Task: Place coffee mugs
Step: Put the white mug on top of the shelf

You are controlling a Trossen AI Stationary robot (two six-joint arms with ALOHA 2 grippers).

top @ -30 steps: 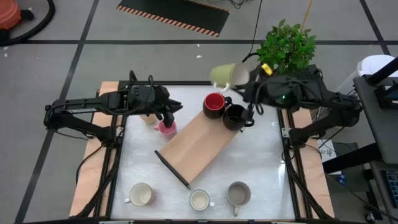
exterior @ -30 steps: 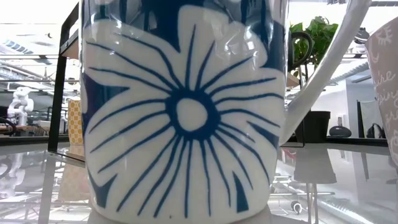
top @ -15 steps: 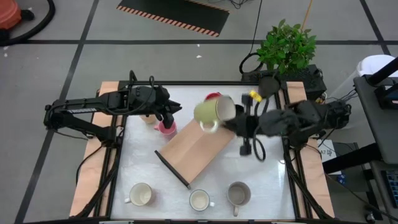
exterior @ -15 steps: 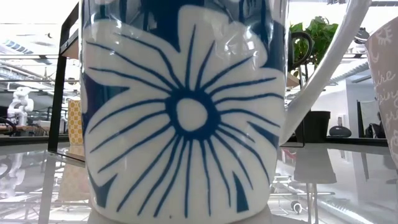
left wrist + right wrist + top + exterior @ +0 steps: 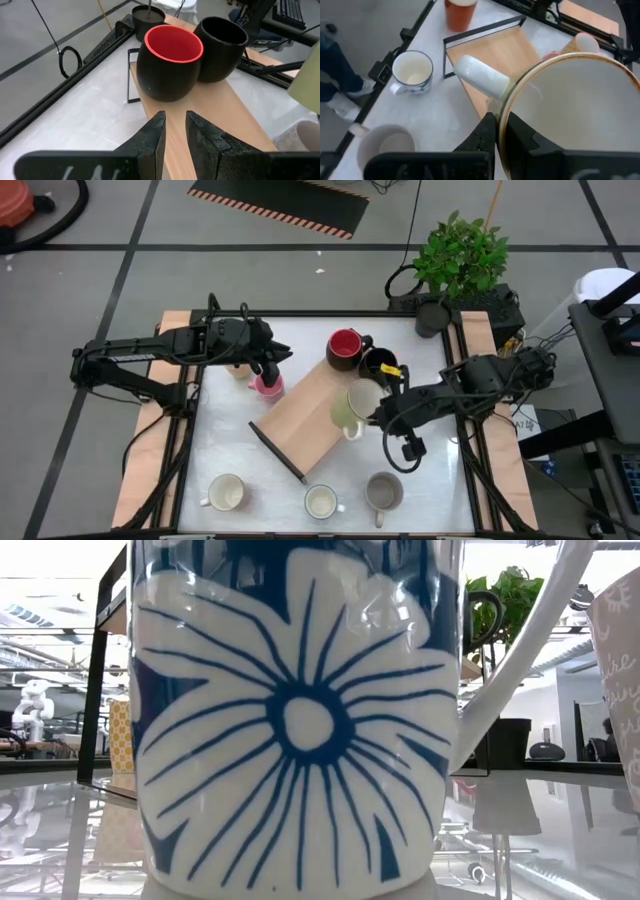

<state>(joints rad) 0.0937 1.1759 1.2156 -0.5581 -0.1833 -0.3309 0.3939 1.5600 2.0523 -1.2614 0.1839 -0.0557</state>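
Grey floor tiles surround a white-topped work table (image 5: 230, 450) framed in black rail, seen from above, with a leafy green plant in a dark pot (image 5: 432, 317) at its far right corner.

On the left, the left gripper (image 5: 272, 366) hangs high over a small pink ceramic mug (image 5: 267, 386) just beside the left edge of a slanted wooden board (image 5: 310, 415). Its two dark fingers (image 5: 152, 137) stand a little apart, and they do not touch the mug.

Towards the middle, a dark round mug with a red inside (image 5: 344, 348) and a glossy black mug (image 5: 378, 365) stand touching at the board's far end, apparently already set there as a row.

Further right, the right gripper (image 5: 376, 413) is pinched tight on the rim of a pale green mug (image 5: 358, 404), one finger inside the wall, so the mug hangs tilted over the board's right side, probably on its way down next to the black one.

Along the near edge wait a white mug (image 5: 226, 492), a blue-and-white flowered mug (image 5: 320, 501) and a grey mug (image 5: 383, 491).
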